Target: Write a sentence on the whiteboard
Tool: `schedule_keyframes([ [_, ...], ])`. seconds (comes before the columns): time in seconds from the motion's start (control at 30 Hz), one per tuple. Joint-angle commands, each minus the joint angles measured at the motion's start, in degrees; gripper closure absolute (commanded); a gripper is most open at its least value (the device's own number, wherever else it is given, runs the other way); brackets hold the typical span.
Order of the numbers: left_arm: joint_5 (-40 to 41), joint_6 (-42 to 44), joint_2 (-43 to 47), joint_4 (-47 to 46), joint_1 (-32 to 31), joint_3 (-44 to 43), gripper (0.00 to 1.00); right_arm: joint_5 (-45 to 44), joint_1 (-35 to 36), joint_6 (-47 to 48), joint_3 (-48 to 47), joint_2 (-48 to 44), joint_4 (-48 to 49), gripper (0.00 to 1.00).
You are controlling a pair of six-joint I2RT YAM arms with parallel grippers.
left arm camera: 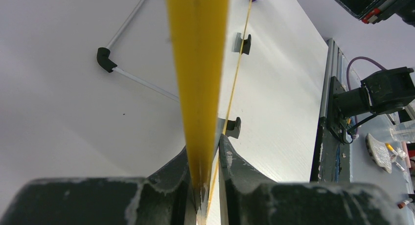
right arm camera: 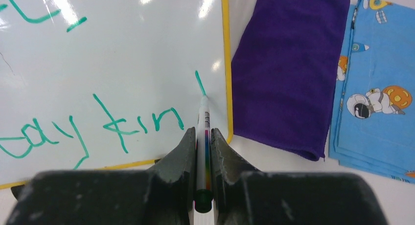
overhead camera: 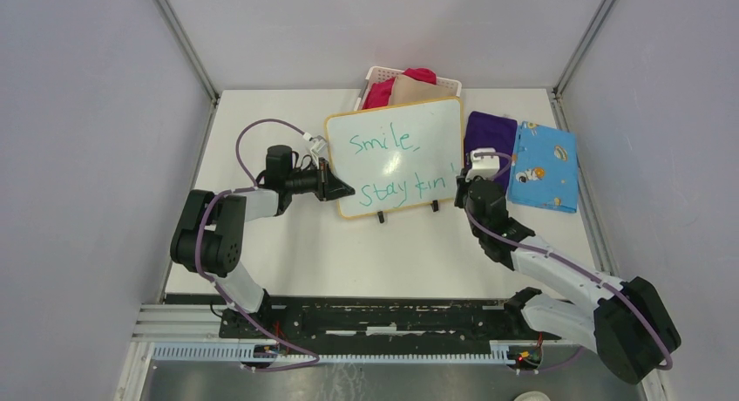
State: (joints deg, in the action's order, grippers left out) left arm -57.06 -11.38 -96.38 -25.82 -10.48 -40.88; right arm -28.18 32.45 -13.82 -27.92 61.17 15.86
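From above, the whiteboard is standing on the far middle of the worktop, bearing the sentence "Smile," and "stay kin" in green. The left pincer is gripping its left edge. The left wrist view is showing those jaws clamping the yellow frame. In the right wrist view, the right pincer is gripping a marker, its tip meeting a short green stroke near the right frame, left of a purple cloth.

Top external: high over the near edge, looking down on the whole table.
Left wrist: very close, edge-on along the whiteboard frame.
Right wrist: close, facing its lower right corner.
Shared: the whiteboard, all three.
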Motion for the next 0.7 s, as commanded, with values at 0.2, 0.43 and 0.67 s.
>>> schedule_keyframes([
  [0.2, 5.98, 3.80, -2.41, 9.55, -1.91, 0.89, 0.98, 3.00, -0.37, -2.77, 5.10, -1.51, -0.21, 1.00],
  [0.43, 6.15, 3.91, -2.41, 9.77, -2.00, 0.84, 0.98, 3.23, -0.36, -2.99, 5.92, -2.02, -0.23, 1.00],
  [0.67, 6.09, 4.07, -2.37, 9.98, -2.09, 0.83, 0.98, 1.75, -0.43, -1.86, 1.82, -0.93, -0.68, 1.00],
])
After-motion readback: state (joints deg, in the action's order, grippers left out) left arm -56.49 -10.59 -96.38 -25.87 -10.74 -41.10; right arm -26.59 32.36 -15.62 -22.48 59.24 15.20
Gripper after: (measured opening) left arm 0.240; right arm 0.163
